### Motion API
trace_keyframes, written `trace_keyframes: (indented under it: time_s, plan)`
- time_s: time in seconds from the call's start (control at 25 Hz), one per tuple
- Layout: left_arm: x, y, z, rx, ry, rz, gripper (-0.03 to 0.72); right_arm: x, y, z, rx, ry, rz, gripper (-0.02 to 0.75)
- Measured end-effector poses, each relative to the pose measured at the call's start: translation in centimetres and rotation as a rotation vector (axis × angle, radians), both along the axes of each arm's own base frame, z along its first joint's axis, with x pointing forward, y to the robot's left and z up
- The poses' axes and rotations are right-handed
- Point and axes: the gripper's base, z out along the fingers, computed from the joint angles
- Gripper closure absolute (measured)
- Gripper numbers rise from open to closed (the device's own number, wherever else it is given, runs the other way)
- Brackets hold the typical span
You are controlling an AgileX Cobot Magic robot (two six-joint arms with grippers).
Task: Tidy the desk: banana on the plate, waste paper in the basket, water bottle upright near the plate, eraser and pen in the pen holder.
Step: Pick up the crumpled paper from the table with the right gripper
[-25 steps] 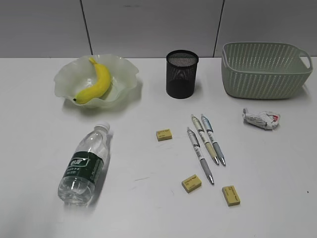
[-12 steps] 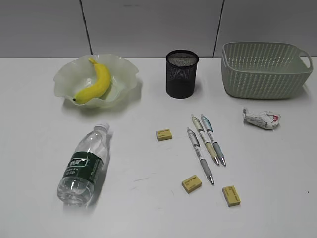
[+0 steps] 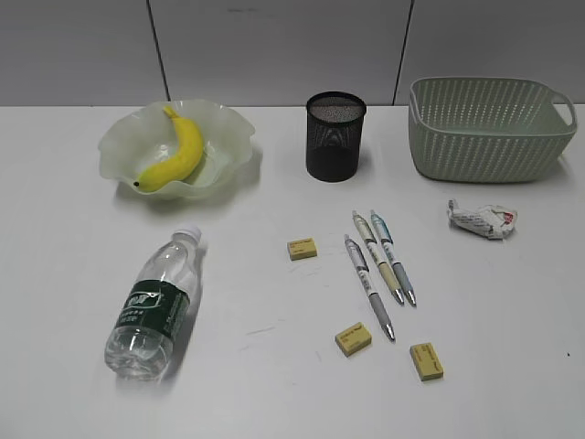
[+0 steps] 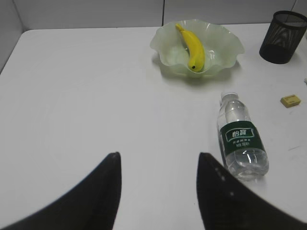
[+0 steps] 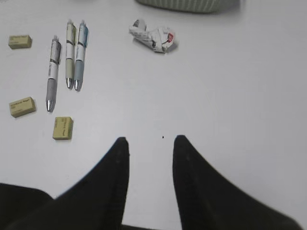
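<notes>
A yellow banana (image 3: 176,149) lies in the pale green wavy plate (image 3: 123,137), also in the left wrist view (image 4: 193,45). A clear water bottle (image 3: 155,303) with a green label lies on its side below the plate (image 4: 241,135). Three pens (image 3: 379,268) and three yellow erasers (image 3: 303,248) (image 3: 353,338) (image 3: 426,360) lie mid-table. Crumpled waste paper (image 3: 482,219) lies in front of the green basket (image 3: 489,128). The black mesh pen holder (image 3: 335,135) stands at the back. My left gripper (image 4: 158,160) is open and empty. My right gripper (image 5: 151,143) is open and empty. Neither gripper shows in the exterior view.
The white table's left edge (image 4: 9,52) shows in the left wrist view. In the right wrist view the pens (image 5: 67,57), erasers (image 5: 63,128) and paper (image 5: 154,37) lie ahead of the jaws, the basket's base (image 5: 187,4) at the top.
</notes>
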Motion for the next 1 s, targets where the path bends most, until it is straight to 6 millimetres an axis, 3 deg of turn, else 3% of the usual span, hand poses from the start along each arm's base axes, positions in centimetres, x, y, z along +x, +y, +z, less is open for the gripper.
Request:
trace_keyframes:
  time_s: [0.24,0.48,0.68,0.88,0.92,1.0]
  plan:
    - [0.0,0.0,0.0,0.0,-0.002,0.0,0.307,11.9,2.0,-3.2,-0.025,0.229,0.104,0.259]
    - [0.0,0.0,0.0,0.0,-0.003,0.0,0.307,22.3,3.3,-9.9,-0.145,0.456,0.184,0.237]
    - [0.0,0.0,0.0,0.0,-0.003,0.0,0.307,27.1,5.3,-13.9,-0.242,0.488,0.265,0.237]
    - [0.0,0.0,0.0,0.0,-0.003,0.0,0.307,30.0,5.7,-16.7,-0.277,0.501,0.28,0.251]
    - [0.0,0.0,0.0,0.0,-0.003,0.0,0.307,30.3,5.7,-17.0,-0.283,0.505,0.277,0.279]
    - [0.0,0.0,0.0,0.0,-0.003,0.0,0.307,30.3,5.6,-17.5,-0.282,0.525,0.258,0.43]
